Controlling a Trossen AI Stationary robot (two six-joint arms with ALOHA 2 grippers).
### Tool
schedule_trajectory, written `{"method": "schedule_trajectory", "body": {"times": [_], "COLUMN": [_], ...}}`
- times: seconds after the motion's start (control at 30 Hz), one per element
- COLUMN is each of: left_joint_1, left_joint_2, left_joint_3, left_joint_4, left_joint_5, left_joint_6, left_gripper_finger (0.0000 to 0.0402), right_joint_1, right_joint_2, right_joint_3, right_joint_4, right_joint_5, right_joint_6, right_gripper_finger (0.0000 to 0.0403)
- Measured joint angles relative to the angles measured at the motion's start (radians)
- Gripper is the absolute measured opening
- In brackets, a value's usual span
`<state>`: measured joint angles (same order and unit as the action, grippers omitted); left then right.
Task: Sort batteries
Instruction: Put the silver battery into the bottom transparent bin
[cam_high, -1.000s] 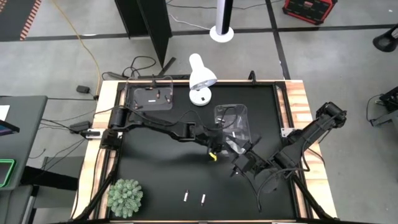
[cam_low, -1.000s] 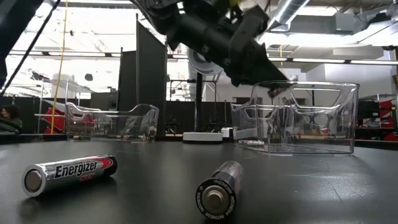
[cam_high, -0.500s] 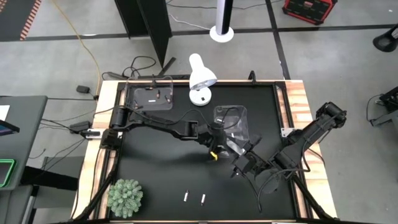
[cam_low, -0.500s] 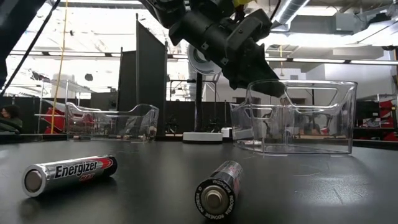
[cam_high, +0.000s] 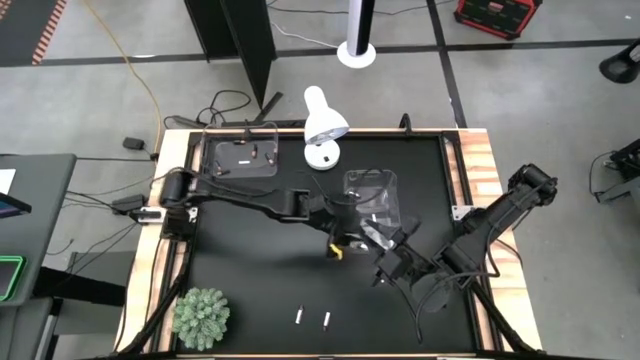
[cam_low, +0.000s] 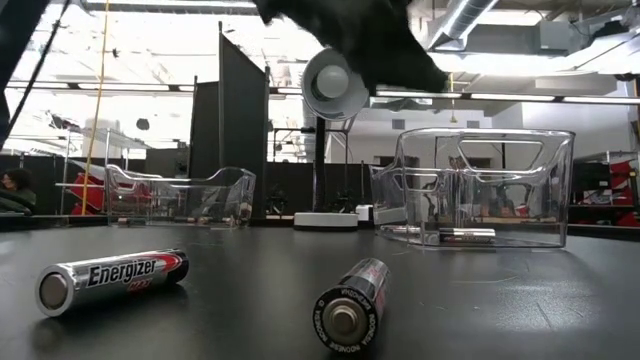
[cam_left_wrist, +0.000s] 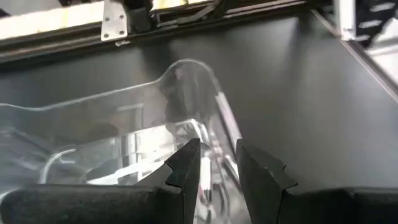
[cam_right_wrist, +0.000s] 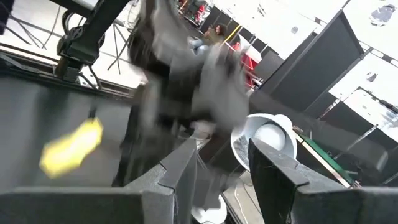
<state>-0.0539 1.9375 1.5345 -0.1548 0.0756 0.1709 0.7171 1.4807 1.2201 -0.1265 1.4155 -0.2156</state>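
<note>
Two batteries (cam_high: 299, 316) (cam_high: 326, 320) lie on the black table near its front edge. In the low view they are a silver-and-red one (cam_low: 110, 280) on its side and a dark one (cam_low: 350, 305) end-on. A clear bin (cam_high: 372, 190) stands mid-table, and a battery (cam_low: 467, 235) lies on its floor. My left gripper (cam_left_wrist: 217, 171) hovers open above that bin's rim (cam_left_wrist: 180, 74) with nothing between its fingers; the high view shows this gripper (cam_high: 366, 232) at the bin's near side. My right gripper (cam_right_wrist: 221, 171) waits open and empty just beyond the bin's near right corner (cam_high: 388, 260).
A second clear bin (cam_high: 240, 157) holding a few batteries stands at the far left corner. A white lamp (cam_high: 322, 125) stands at the far edge, and a green plant (cam_high: 202, 318) at the near left corner. The wooden table frame (cam_high: 478, 170) runs round the black mat.
My left gripper has risen from inside the mid-table bin, over its rim and up toward the top of the low view. A battery that did not show before now lies on that bin's floor.
</note>
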Motion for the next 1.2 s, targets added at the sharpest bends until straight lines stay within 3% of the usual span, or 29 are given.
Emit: {"method": "schedule_trajectory", "body": {"times": [0.2, 0.43, 0.7, 0.8, 1.0, 1.2], "left_joint_1": [-0.053, -0.191, -0.359, -0.393, -0.439, -0.45], "left_joint_2": [-0.17, -0.177, -0.136, -0.138, -0.205, -0.367], "left_joint_3": [0.002, 0.001, -0.123, -0.163, -0.206, -0.333], "left_joint_4": [-0.279, -0.626, -0.686, -0.718, -0.727, -0.709], "left_joint_5": [-0.046, -0.132, -0.135, -0.178, -0.413, -0.542], "left_joint_6": [0.047, 0.022, -0.103, -0.219, -0.448, -0.521], "left_gripper_finger": [0.0089, 0.0082, 0.0105, 0.0125, 0.0132, 0.0117], "right_joint_1": [0.035, 0.042, 0.042, 0.037, -0.019, -0.058], "right_joint_2": [0.0, 0.0, 0.0, 0.0, 0.025, 0.095], "right_joint_3": [0.0, 0.0, 0.0, 0.0, 0.002, 0.001], "right_joint_4": [-0.001, -0.008, -0.041, -0.063, -0.137, -0.138], "right_joint_5": [0.0, 0.0, -0.021, -0.155, -0.559, -0.805], "right_joint_6": [-0.019, -0.021, 0.025, 0.079, 0.223, 0.168], "right_gripper_finger": [0.0159, 0.0159, 0.0159, 0.0159, 0.0159, 0.0159]}}
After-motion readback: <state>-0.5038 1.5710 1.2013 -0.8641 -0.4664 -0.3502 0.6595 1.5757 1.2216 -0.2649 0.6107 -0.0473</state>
